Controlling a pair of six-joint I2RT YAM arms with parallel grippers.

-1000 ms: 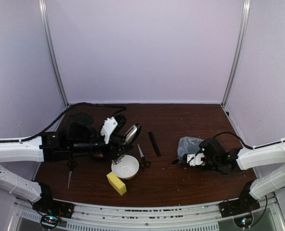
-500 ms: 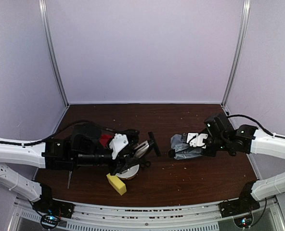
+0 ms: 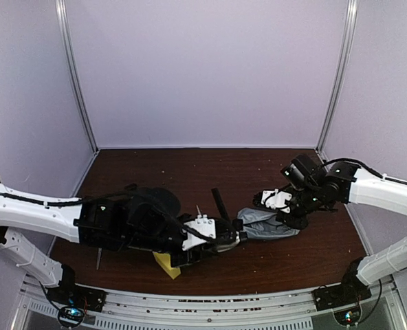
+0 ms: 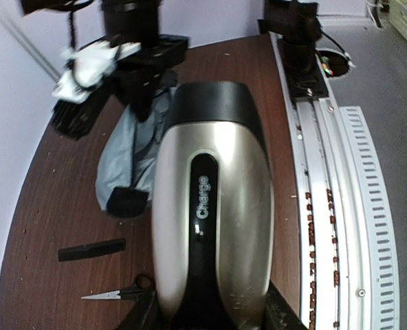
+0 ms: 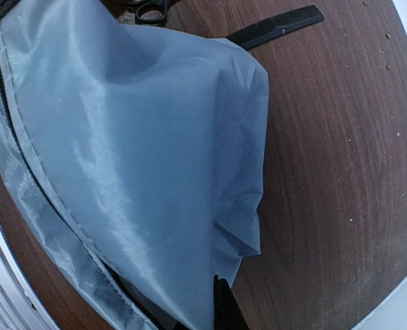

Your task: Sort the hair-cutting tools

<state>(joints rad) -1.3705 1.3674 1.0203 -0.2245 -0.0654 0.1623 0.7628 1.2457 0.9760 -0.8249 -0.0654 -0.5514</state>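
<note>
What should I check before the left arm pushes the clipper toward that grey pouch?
1. Hold of the left gripper on the hair clipper: ok, the jaws clamp its rear end.
2. Hold of the right gripper on the grey pouch: ok, shut on the fabric.
3. Pouch mouth open toward the clipper: cannot tell, no view shows the opening.
4. Clipper lined up with the pouch: ok, its nose points at it from close by.
5. The comb and scissors off the path: ok, both lie to one side.
</note>
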